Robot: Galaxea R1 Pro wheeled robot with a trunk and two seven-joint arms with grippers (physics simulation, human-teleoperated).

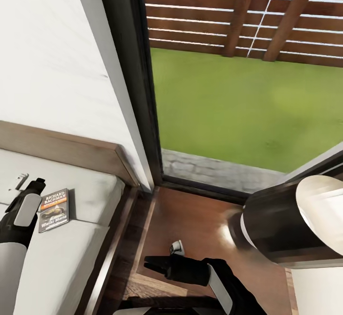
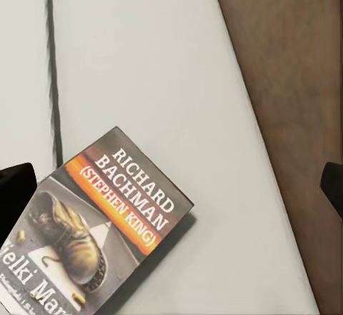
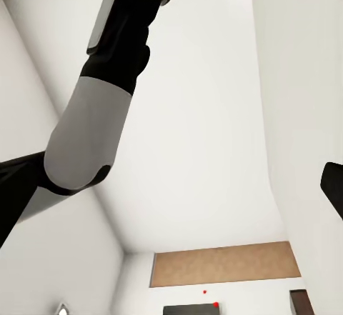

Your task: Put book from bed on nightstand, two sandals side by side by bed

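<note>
Your left pincer (image 1: 29,185) hovers wide over the book (image 1: 54,210) on the bed's (image 1: 85,191) pale mattress; nightstand (image 1: 200,224) gleams under the window (image 1: 238,91); right pincer's (image 1: 155,263) gap, can't tell.

The book (image 2: 96,233) lies flat and askew on the bed's (image 2: 164,79) pale mattress, its cover reading "RICHARD BACHMAN". A dark seam (image 2: 53,79) runs across the mattress toward twelve o'clock. Two dark fingers (image 2: 14,190) flank the view, one overlapping the book's edge.
</note>
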